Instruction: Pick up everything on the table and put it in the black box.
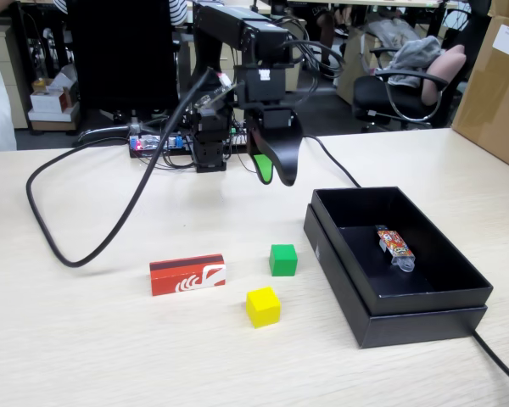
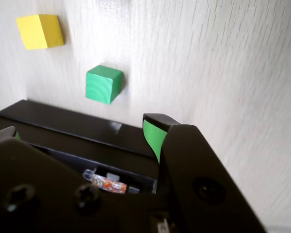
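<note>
Pale beige wood grain covers the bench [image 1: 85, 356] in the fixed view, and my gripper [image 1: 271, 172] hangs above it near the far edge, close to my base, with nothing in it. From here only one dark jaw with a green inner face shows clearly, so I cannot tell how far apart the jaws stand. Below and nearer the camera, the green cube [image 1: 283, 259] sits just beside the left wall of the black box [image 1: 382, 326]. The yellow cube [image 1: 263, 306] lies a little in front of it, and the red block with white swirls [image 1: 187, 274] lies to their left, apart from both. Inside the box a small multicoloured tube [image 1: 394, 244] lies on the floor. A thick black cable [image 1: 68, 250] loops across the bench at left.

In the wrist view, one green-faced fingertip [image 2: 154, 133] points over the box rim [image 2: 63, 124]; the other jaw is mostly out of sight. The green cube [image 2: 103, 84] and yellow cube [image 2: 40, 31] rest on the bench beyond the rim, and the tube [image 2: 106, 183] peeks out beneath my housing.
</note>
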Robot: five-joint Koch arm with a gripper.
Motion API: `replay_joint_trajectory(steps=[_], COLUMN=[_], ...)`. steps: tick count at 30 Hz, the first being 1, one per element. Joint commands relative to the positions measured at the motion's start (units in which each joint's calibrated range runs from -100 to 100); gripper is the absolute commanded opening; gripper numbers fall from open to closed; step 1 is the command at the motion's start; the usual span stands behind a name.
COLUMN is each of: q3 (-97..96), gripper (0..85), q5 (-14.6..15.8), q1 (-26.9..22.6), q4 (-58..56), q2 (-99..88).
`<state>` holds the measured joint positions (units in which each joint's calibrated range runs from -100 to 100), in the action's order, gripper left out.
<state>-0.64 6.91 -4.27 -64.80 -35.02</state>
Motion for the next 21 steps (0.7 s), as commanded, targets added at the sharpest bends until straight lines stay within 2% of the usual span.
replay_joint_trajectory(steps=[1, 13, 21], q3=[6.6, 13.3, 17.2], gripper=[48.5, 48.4, 47.7], q5=[0.5, 2.1, 2.2], q1=[0.0, 1.1, 0.6], q4=[-0.2, -0.1, -0.1], q2=[5.9, 29.1, 34.7])
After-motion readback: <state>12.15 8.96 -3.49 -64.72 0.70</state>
